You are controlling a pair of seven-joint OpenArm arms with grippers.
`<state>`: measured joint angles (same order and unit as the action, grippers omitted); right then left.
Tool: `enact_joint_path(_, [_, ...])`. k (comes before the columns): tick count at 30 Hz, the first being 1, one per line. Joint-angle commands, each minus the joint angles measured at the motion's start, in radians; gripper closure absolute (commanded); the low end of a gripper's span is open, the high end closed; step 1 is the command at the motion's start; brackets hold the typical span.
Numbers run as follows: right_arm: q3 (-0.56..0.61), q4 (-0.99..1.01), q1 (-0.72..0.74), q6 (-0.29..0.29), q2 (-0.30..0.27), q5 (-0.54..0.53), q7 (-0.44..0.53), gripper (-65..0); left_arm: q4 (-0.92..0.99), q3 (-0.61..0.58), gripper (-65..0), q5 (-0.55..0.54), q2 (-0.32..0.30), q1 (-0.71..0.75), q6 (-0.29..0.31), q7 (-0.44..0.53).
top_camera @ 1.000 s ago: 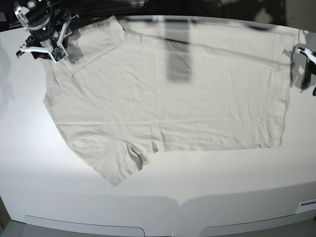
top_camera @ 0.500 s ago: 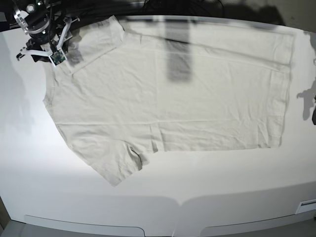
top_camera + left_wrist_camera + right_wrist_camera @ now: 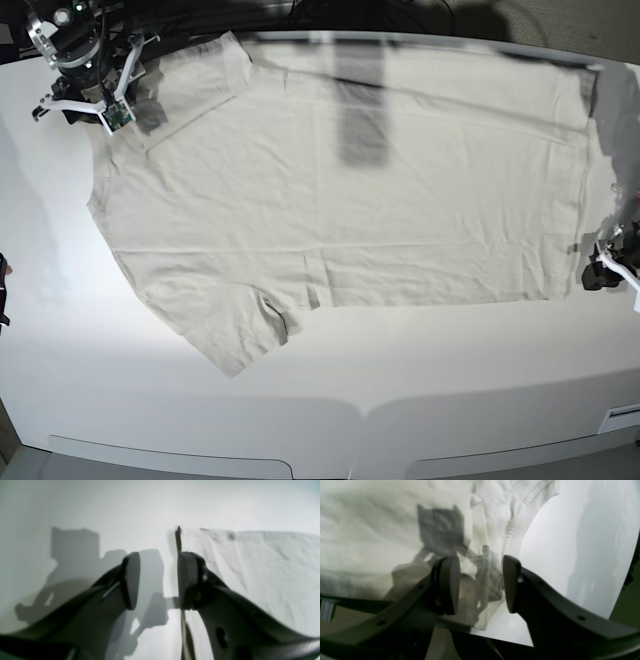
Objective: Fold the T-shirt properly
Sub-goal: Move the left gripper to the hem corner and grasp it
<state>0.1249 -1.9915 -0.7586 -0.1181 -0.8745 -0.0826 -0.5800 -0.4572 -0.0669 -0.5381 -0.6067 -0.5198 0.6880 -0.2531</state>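
Note:
The pale beige T-shirt (image 3: 350,190) lies spread flat on the white table (image 3: 420,380), one sleeve at the front left and one at the back left. My right gripper (image 3: 82,103) is open over the shirt's back-left corner. In the right wrist view its jaws (image 3: 480,585) stand apart above wrinkled cloth (image 3: 382,517) and a ribbed seam. My left gripper (image 3: 607,268) is low beside the shirt's front-right hem corner. In the left wrist view it (image 3: 157,580) is open and empty, with the shirt's edge (image 3: 250,562) at its right finger (image 3: 187,580).
The table's front edge (image 3: 360,410) runs along the bottom, with a small white tag (image 3: 620,415) at the front right. Dark clutter lies behind the table's back edge (image 3: 400,40). Bare table shows left of the shirt (image 3: 40,220).
My left gripper has moved from the table's back right down to the shirt's front-right hem corner. My right gripper has stayed at the back-left corner.

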Motion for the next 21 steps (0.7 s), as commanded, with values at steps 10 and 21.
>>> enact_joint_path(10, [-0.008, -0.017, -0.001, -0.017, -0.014, 0.039, -0.033, -28.4, 0.15, -0.015, -23.0, 0.357, 0.116, -0.104, -0.081, 0.244])
enact_joint_path(21, [-0.008, -0.017, 0.003, -0.035, -0.015, 0.087, -0.026, -28.4, 0.15, -0.015, -4.6, 0.346, 0.129, -0.101, -0.09, 0.166])
